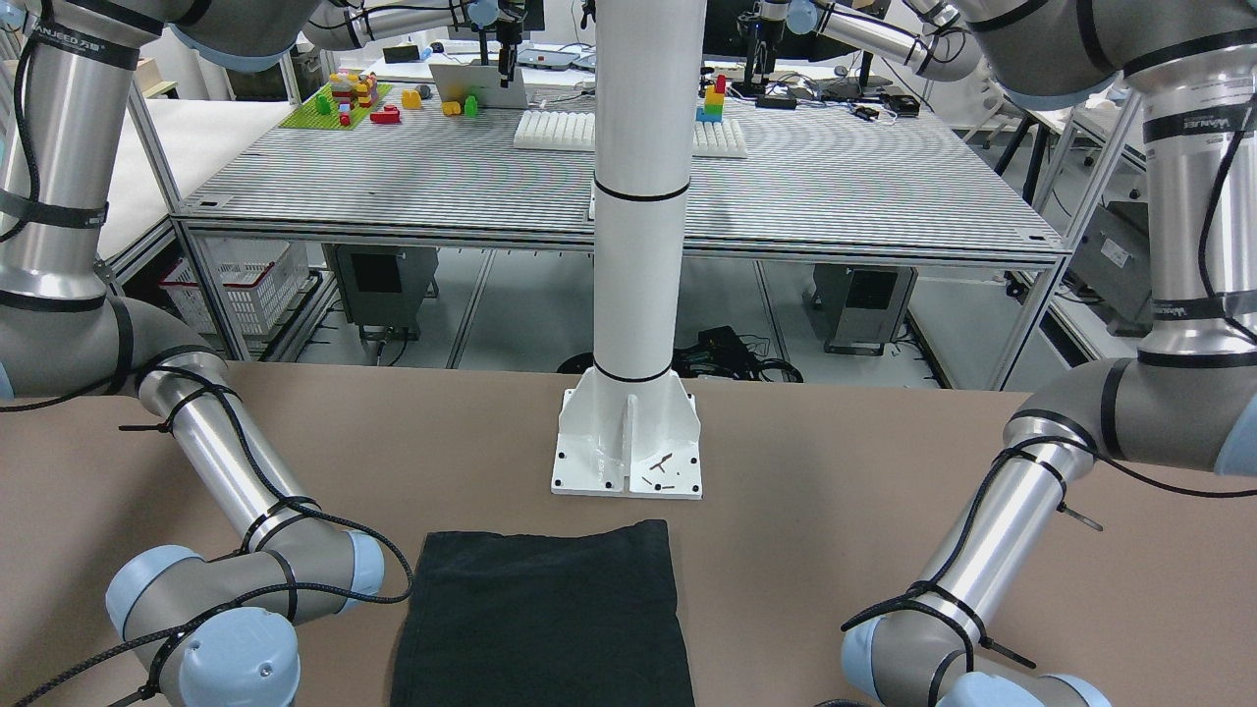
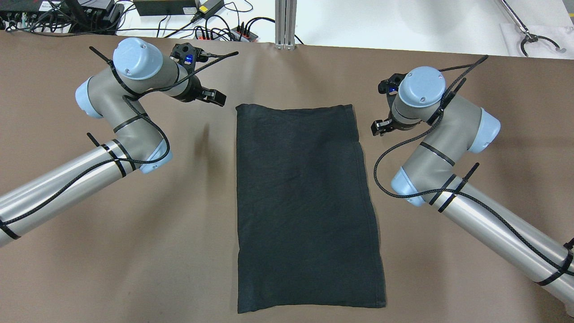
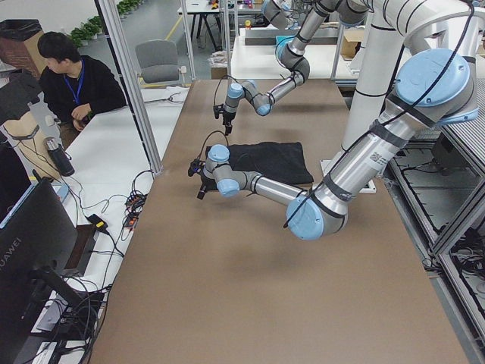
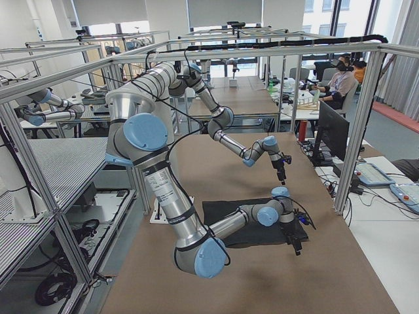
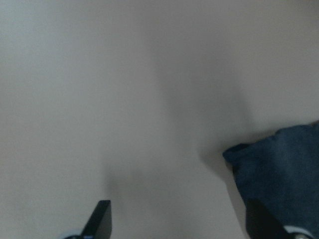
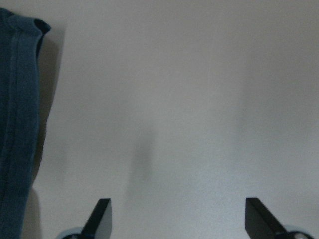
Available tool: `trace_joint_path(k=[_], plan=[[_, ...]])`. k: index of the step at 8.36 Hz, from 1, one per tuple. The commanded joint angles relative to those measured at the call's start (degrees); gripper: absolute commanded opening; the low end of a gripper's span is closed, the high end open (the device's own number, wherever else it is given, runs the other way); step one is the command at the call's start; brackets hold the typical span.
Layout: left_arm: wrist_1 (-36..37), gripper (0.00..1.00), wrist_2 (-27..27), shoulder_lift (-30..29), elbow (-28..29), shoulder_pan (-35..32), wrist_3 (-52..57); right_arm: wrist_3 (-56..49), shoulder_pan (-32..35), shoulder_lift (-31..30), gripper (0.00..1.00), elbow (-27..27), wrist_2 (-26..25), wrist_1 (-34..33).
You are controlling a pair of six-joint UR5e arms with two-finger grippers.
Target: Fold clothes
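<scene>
The left arm (image 2: 67,184) comes in low over the table (image 2: 89,269), elbow bent and wrist turned down, so that the left gripper (image 2: 214,97) hangs just outside the far left corner of the cloth (image 2: 305,202). Its wrist camera shows the two fingers spread wide with only bare table between them and the corner off to one side, so it has hold of nothing. I read that spot as a staging place for pinching the corner. The cloth lies flat in the middle of the table, a long black rectangle running away from the robot, its near short edge close to the base of the white post (image 1: 628,462) but apart from it. No crease shows on top, so the folding looks not yet begun. Centred like this, the cloth puts one far corner within reach of each arm. The right arm (image 2: 484,224) mirrors the left, bent and turned down. The right gripper (image 2: 381,127) sits just beside the far right corner, clear of the hem, its fingers wide apart and empty.
</scene>
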Motion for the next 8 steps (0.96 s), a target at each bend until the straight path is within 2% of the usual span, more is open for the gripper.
trace_joint_path(k=[1, 4, 7, 8], plan=[[-0.4, 0.95, 0.5, 4.3, -5.6, 5.6, -10.5, 6.2, 0.0, -1.6, 0.94, 1.3, 3.2, 6.1], [-0.4, 0.95, 0.0, 4.3, -7.3, 8.9, -16.8, 6.1, 0.0, -3.1, 0.94, 5.1, 3.1, 6.4], [-0.4, 0.94, 0.1, 3.8, -6.5, 9.8, -20.0, 5.5, 0.0, -3.1, 0.94, 5.2, 3.1, 6.3], [-0.4, 0.86, 0.0, 3.7, -6.6, 9.9, -20.5, 5.4, 0.0, -3.1, 0.94, 5.2, 3.1, 6.3]])
